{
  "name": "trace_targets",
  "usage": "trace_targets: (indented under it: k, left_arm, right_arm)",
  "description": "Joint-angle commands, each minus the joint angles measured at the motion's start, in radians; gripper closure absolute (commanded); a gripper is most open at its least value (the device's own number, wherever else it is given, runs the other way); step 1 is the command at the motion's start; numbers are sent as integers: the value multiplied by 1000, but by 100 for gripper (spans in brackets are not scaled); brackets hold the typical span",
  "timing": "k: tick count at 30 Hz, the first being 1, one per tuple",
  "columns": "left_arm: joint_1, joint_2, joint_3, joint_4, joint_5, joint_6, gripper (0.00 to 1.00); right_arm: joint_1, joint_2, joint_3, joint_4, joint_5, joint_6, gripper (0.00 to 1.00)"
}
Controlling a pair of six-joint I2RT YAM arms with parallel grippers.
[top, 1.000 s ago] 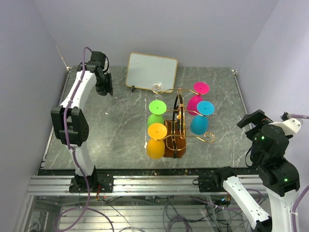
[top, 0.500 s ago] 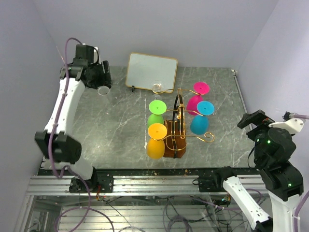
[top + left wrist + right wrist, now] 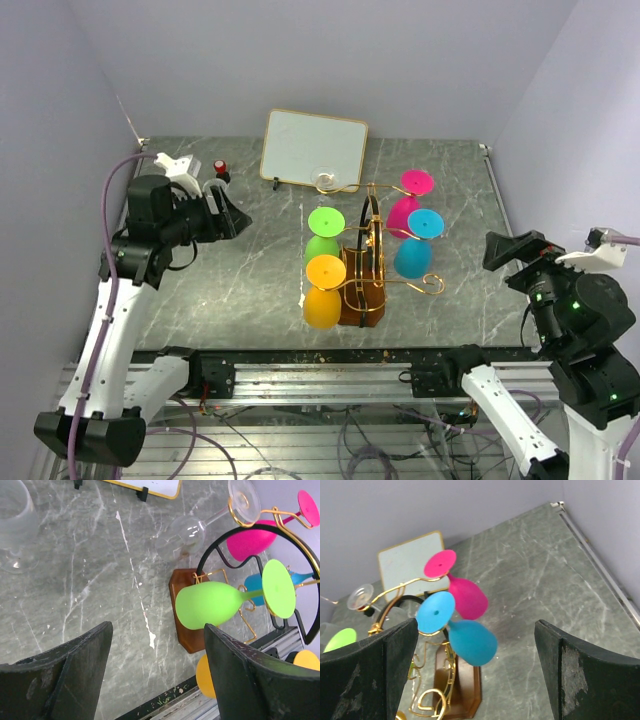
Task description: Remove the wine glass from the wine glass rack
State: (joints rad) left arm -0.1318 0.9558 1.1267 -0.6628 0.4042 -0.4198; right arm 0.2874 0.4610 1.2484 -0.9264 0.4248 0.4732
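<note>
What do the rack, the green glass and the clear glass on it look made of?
Rack: brown base looks like varnished wood; arms are thin shiny gold wire, probably metal. Green glass: opaque, even satin colour; coated glass or plastic, can't tell. Clear glass: transparent with sharp glints; glass or clear plastic.

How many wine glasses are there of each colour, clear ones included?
Green glass: 1
Orange glass: 1
Pink glass: 1
Blue glass: 1
Clear glasses: 2
Total: 6

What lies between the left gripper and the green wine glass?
Only bare table lies between left gripper and green wine glass, as the top external view shows.
</note>
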Motion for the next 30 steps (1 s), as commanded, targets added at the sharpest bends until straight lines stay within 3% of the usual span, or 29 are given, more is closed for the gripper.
trace_targets:
  k: [1,16,21,23,26,30]
  left_arm:
    - [-3,-65,-57,88,53,42,16]
    - [-3,-238,-223,177,102,112,16]
    - [-3,-271,-239,191,130,114,15]
    - [-3,-282,-241,196,134,113,14]
    - [-3,-290,-243,200,130,111,14]
    - [-3,-290,-246,200,128,108,14]
  right_arm:
    - [4,52,56,19,-104,30,0]
    - [4,156,-96,138,-264,213,3]
    - [4,221,-33,161,-380,151,3]
    - [5,240,12,173,-478,74,3]
    - [4,262,79,226,-751,-62,4]
    - [4,327,149,229,-1011,-142,6]
